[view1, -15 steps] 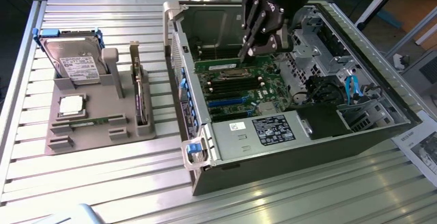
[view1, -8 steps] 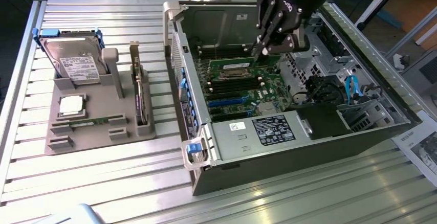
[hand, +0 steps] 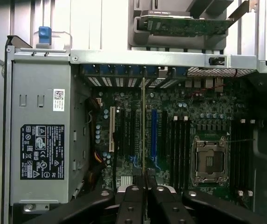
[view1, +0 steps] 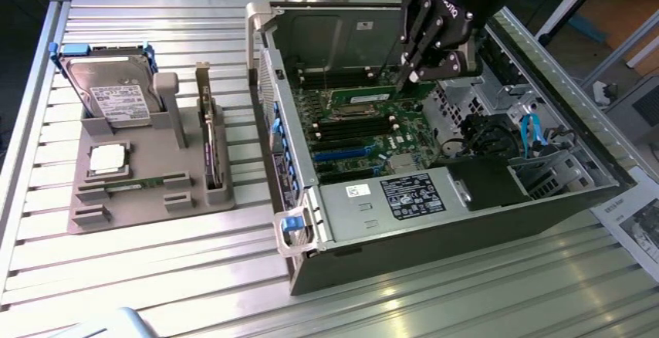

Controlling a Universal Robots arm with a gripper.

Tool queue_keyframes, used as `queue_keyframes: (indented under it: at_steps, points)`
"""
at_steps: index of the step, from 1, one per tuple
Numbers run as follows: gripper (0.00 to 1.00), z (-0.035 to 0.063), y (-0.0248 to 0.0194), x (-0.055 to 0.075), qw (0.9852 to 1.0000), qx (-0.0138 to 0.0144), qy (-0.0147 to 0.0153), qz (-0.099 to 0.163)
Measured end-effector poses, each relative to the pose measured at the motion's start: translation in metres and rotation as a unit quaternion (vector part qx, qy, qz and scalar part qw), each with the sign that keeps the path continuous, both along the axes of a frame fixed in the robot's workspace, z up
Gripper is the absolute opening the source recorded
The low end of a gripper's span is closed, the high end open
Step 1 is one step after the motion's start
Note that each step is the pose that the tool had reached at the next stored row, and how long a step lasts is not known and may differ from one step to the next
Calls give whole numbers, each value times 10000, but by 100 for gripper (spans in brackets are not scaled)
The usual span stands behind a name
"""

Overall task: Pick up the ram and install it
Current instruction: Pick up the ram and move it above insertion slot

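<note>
The ram (hand: 143, 130) shows edge-on in the wrist view as a thin green strip running out from between my fingers. My gripper (hand: 143, 183) is shut on its near end. The stick hangs over the motherboard (hand: 170, 121) inside the open computer case, above the expansion slots and to one side of the black memory slots (hand: 180, 149) that flank the processor socket (hand: 209, 161). In the exterior view my gripper (view1: 417, 72) hovers inside the case (view1: 433, 230), over the far part of the board.
The grey power supply (hand: 40, 140) fills one end of the case. To the exterior view's left, a grey fixture (view1: 134, 176) carries a hard drive (view1: 111, 91), a square silver chip (view1: 108, 159) and an upright expansion card (view1: 211, 153). Case walls surround the board.
</note>
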State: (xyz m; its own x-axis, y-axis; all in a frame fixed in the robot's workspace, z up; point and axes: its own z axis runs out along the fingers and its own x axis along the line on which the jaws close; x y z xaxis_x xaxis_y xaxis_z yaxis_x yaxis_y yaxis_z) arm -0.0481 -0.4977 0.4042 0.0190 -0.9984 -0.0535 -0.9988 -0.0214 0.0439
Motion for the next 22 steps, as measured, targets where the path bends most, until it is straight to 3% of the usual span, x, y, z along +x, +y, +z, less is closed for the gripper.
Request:
queue_keyframes:
  at_steps: [7, 15, 22]
  points:
    - [13, -3, 19, 7, 10000, 9, -2, 0]
    - [13, -12, 55, 42, 10000, 62, -13, 1]
    - [13, -14, 56, 173, 10000, 65, -12, 0]
